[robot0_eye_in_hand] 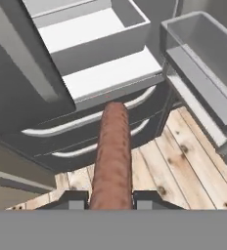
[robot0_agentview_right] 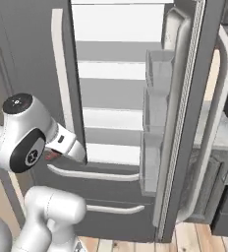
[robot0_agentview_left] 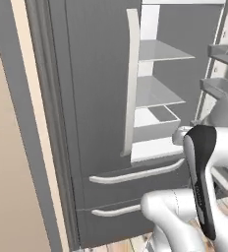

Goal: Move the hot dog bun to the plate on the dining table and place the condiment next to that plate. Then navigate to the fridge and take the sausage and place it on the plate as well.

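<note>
Holding the sausage (robot0_eye_in_hand: 111, 156) between our two dark finger tips, our gripper (robot0_eye_in_hand: 110, 199) was closed on its near end, and in the hand view the reddish-brown length ran from 6 o'clock straight up toward 12 o'clock. Beyond its far tip lay the fridge (robot0_agentview_left: 101, 74), with two pale bar handles on the lower drawers (robot0_eye_in_hand: 86, 134) curving across at about 11 o'clock of the sausage. Above them, toward 12 o'clock, sat white shelves (robot0_eye_in_hand: 110, 71) and an open white bin. At 2 o'clock hung the clear door bins (robot0_eye_in_hand: 203, 63) of the open fridge door. Under the sausage and out to 4 o'clock stretched the pale wooden floor (robot0_eye_in_hand: 184, 161). In the right base view a small reddish glimpse of the sausage (robot0_agentview_right: 52, 155) showed under our wrist, just in front of the fridge's dark left door and near its upper drawer handle (robot0_agentview_right: 94, 173). In the left base view our arm (robot0_agentview_left: 204, 162) rose at 4 o'clock, in front of the open compartment, with the long upright handle (robot0_agentview_left: 130, 83) at 12 o'clock.
</note>
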Motion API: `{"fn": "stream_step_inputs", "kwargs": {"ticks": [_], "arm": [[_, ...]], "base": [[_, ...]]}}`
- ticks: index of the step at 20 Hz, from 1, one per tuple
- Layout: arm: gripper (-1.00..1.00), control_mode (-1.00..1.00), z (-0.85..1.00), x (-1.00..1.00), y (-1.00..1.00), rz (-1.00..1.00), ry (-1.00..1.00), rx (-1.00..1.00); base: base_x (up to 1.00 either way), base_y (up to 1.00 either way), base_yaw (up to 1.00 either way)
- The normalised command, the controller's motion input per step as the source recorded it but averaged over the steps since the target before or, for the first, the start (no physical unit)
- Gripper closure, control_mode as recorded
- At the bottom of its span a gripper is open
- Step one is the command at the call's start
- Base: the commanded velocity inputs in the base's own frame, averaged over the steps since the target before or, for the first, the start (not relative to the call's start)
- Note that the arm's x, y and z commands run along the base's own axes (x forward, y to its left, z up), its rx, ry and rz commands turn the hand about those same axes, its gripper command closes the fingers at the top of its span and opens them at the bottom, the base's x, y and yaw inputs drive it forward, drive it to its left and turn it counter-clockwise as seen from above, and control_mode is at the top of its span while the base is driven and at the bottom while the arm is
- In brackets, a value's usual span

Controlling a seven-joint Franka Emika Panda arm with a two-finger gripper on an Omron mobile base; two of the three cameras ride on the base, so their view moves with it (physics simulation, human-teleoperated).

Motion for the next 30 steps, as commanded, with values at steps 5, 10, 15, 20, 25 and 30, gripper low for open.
{"fn": "stream_step_inputs", "kwargs": {"ticks": [5,10,15,20,25,30], "arm": [[1.00,1.00,0.00,0.00,0.00,0.00,0.00,0.00],[1.00,1.00,0.00,0.00,0.00,0.00,0.00,0.00],[1.00,1.00,0.00,0.00,0.00,0.00,0.00,0.00],[1.00,1.00,0.00,0.00,0.00,0.00,0.00,0.00],[1.00,1.00,0.00,0.00,0.00,0.00,0.00,0.00],[1.00,1.00,0.00,0.00,0.00,0.00,0.00,0.00]], "base": [[-0.01,0.61,0.91],[0.00,0.48,0.95],[0.00,0.53,0.93],[0.00,0.54,0.89],[0.20,0.46,0.78],[0.79,0.22,0.58]]}}
